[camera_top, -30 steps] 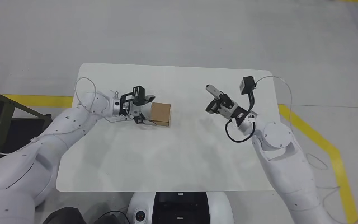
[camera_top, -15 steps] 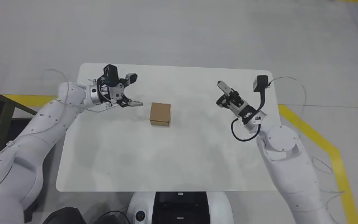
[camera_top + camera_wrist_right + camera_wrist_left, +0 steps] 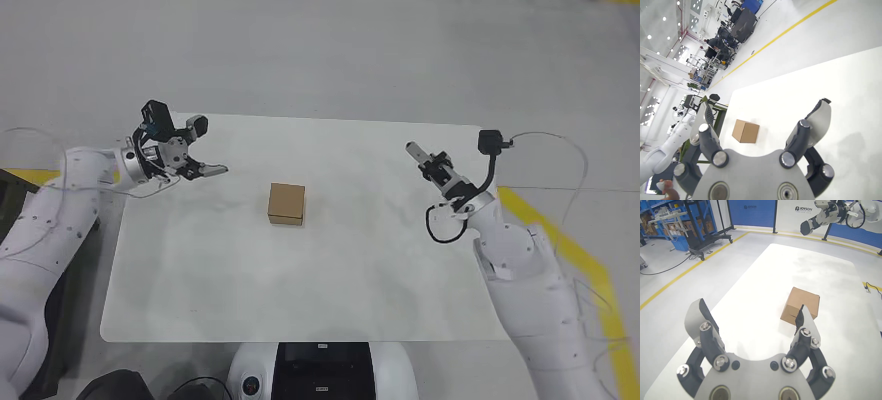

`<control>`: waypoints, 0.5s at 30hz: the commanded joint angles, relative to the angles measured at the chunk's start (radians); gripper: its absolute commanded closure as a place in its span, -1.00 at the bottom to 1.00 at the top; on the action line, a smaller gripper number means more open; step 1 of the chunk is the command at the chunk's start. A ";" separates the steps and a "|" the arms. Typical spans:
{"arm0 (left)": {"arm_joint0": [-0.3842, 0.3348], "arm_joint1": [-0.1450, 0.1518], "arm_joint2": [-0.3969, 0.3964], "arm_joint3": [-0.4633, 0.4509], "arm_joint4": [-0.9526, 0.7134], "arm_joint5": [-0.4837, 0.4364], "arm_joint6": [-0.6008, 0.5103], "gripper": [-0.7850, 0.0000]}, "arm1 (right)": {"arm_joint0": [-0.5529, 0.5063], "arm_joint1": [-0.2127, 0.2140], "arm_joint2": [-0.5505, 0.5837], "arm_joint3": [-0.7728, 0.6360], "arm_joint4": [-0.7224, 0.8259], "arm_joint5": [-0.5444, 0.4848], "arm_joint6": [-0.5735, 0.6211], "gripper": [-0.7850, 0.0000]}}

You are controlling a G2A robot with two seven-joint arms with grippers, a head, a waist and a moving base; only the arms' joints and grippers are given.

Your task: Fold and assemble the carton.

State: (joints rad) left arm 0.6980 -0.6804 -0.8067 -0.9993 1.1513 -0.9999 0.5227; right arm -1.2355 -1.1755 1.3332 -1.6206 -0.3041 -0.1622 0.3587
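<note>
So the little brown carton [image 3: 287,204] is sitting on the white table [image 3: 300,300] all by itself, a bit toward 12 o'clock from the middle when you look down from above. It looks like a closed cube, resting flat on its base, and nothing is touching it.

The left gripper [image 3: 208,148] is off at about 10 o'clock from the carton, near the table's corner and well apart from it. Its claw is released, with the fingers spread wide and nothing between them. Its own wrist cam shows this nicely: the left gripper [image 3: 751,304] gapes and the carton [image 3: 804,300] sits further out on the table.

The right gripper [image 3: 415,152] is over at roughly 2 o'clock from the carton, also well apart. Same deal there: claw released, fingers splayed, holding nothing. From its wrist cam the carton [image 3: 745,130] sits out beyond the spread right gripper [image 3: 763,102]
</note>
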 commanded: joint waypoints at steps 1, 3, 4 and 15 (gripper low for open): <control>0.025 0.014 -0.031 -0.033 -0.027 -0.009 -0.041 -1.00 | 0.005 0.003 0.006 0.000 -0.063 -0.009 -0.004 -1.00; 0.053 0.026 -0.055 -0.068 -0.061 -0.012 -0.069 -1.00 | 0.008 0.006 0.009 0.002 -0.121 -0.018 -0.011 -1.00; 0.064 0.032 -0.068 -0.084 -0.074 -0.012 -0.086 -1.00 | 0.010 0.007 0.009 0.002 -0.135 -0.021 -0.012 -1.00; 0.127 0.058 -0.125 -0.173 -0.148 -0.012 -0.193 -1.00 | 0.015 0.008 -0.002 0.016 -0.217 -0.036 -0.030 -1.00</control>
State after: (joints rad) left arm 0.8244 -0.6230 -0.9314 -1.1720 1.0037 -1.0123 0.3305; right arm -1.2204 -1.1679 1.3314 -1.6048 -0.5209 -0.1984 0.3293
